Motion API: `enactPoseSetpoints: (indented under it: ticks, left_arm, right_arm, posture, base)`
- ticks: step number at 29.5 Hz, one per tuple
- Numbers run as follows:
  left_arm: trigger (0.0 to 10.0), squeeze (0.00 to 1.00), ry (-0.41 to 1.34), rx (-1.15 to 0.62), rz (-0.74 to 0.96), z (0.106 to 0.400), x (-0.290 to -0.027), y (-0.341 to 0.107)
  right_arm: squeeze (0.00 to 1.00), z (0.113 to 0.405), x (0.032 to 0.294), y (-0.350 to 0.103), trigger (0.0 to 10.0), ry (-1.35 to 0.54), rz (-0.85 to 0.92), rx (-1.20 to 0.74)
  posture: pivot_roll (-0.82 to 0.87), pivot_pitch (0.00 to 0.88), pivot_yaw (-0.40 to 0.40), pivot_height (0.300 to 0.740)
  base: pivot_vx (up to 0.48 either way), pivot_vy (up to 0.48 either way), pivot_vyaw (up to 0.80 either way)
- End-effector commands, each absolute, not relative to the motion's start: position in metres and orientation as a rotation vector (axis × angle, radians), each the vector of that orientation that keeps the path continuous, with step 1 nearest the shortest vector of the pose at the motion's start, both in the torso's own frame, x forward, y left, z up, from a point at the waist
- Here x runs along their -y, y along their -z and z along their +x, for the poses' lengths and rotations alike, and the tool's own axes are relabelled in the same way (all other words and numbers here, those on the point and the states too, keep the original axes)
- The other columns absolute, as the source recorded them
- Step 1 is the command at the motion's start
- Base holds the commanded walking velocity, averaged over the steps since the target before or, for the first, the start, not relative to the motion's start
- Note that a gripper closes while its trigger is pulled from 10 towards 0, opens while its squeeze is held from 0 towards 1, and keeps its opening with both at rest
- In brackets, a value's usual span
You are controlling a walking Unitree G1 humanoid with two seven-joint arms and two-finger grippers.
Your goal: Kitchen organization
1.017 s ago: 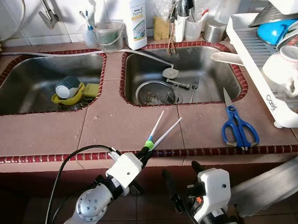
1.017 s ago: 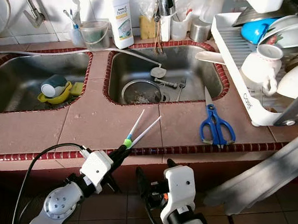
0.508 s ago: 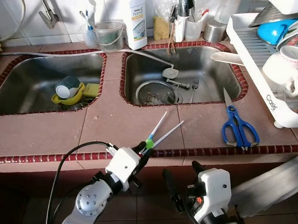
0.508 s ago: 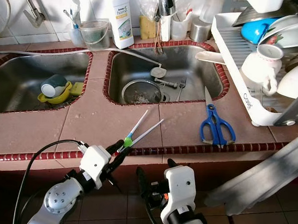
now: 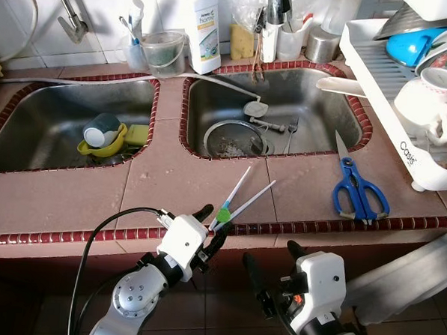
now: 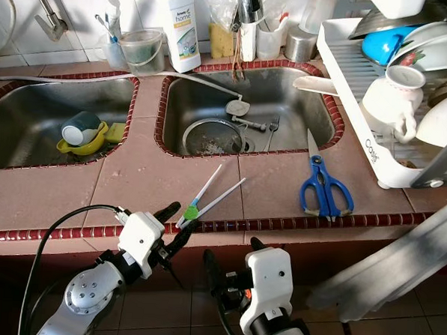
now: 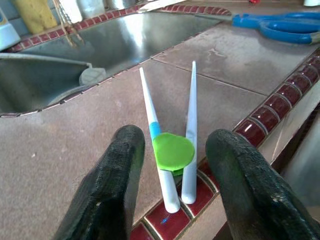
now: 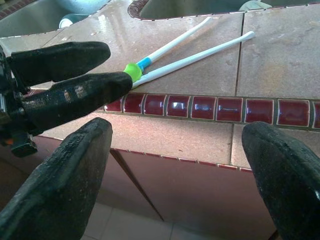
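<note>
My left arm is bent up from below the counter, and the left gripper [image 7: 172, 175] sits right at the tiled edge with its fingers spread, one on each side of the training chopsticks [image 7: 172, 150] but not gripping them. That's two white sticks joined by a green hinge, lying flat on the counter [image 5: 170, 180] with the butt ends on the red edge tiles. The right gripper [image 8: 180, 165] hangs lower in front of the counter, fingers wide apart, holding nothing. One pair of blue scissors [image 5: 359, 191] lies off to the right, and there are two sinks behind.
</note>
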State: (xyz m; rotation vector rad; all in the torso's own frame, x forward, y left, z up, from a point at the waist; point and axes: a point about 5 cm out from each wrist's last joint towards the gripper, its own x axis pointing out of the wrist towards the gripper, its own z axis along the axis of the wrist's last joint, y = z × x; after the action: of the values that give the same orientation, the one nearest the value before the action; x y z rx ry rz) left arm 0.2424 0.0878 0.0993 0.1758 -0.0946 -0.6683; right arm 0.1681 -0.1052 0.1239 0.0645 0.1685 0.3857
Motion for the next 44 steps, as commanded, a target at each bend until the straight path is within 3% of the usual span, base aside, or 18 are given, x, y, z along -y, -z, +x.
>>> enactPoseSetpoints:
  ticks: [1,7,8,9,10,16,17,18,19,20,44]
  left_arm:
    - [10.0,1.00,0.687,0.073,0.184,0.240,-0.089,-0.098]
    - [10.0,1.00,0.715,0.025,0.250,0.238,-0.090,-0.091]
    - [10.0,0.49,0.717,0.019,0.246,0.238,-0.090,-0.091]
    - [10.0,0.49,0.719,0.012,0.236,0.238,-0.090,-0.090]
    - [10.0,0.00,0.710,0.004,0.240,0.239,-0.091,-0.089]
    - [10.0,0.00,0.693,0.003,0.241,0.241,-0.091,-0.089]
    - [8.7,0.00,0.688,0.002,0.236,0.241,-0.091,-0.089]
    - [8.7,0.00,0.688,0.002,0.236,0.241,-0.091,-0.089]
    - [6.5,0.00,0.687,0.001,0.235,0.241,-0.091,-0.089]
    - [0.0,0.00,0.682,0.004,0.251,0.242,-0.092,-0.089]
    - [0.0,0.00,0.679,0.007,0.242,0.244,-0.092,-0.089]
  right_arm:
    - [0.00,0.166,0.103,-0.125,10.0,-0.392,0.083,-0.170]
    - [0.00,0.165,0.101,-0.124,10.0,-0.390,0.087,-0.173]
    - [0.00,0.165,0.101,-0.124,10.0,-0.388,0.088,-0.174]
    - [0.00,0.165,0.101,-0.124,10.0,-0.387,0.089,-0.174]
    - [0.00,0.164,0.101,-0.124,10.0,-0.383,0.093,-0.176]
    - [0.00,0.163,0.100,-0.124,10.0,-0.374,0.098,-0.178]
    - [0.00,0.162,0.100,-0.124,10.0,-0.371,0.099,-0.180]
    - [0.00,0.162,0.100,-0.124,10.0,-0.371,0.099,-0.180]
    - [0.00,0.162,0.100,-0.124,10.0,-0.370,0.099,-0.180]
    - [0.00,0.162,0.100,-0.124,10.0,-0.369,0.099,-0.181]
    - [0.00,0.160,0.099,-0.122,10.0,-0.375,0.096,-0.185]
  posture:
    - [-0.27,0.192,0.137,0.740]
    - [-0.28,0.200,0.150,0.740]
    - [-0.28,0.201,0.153,0.740]
    - [-0.28,0.201,0.153,0.740]
    - [-0.28,0.205,0.155,0.740]
    - [-0.29,0.208,0.159,0.740]
    - [-0.29,0.206,0.160,0.740]
    - [-0.29,0.206,0.160,0.740]
    - [-0.29,0.206,0.161,0.740]
    - [-0.29,0.206,0.161,0.740]
    - [-0.29,0.177,0.161,0.740]
  base:
    - [0.000,0.000,0.00]
    - [0.000,0.000,0.00]
    - [0.000,0.000,0.00]
    - [0.000,0.000,0.00]
    - [0.000,0.000,0.00]
    - [0.000,0.000,0.00]
    - [0.000,0.000,0.00]
    - [0.000,0.000,0.00]
    - [0.000,0.000,0.00]
    - [0.000,0.000,0.00]
    - [0.000,0.000,0.00]
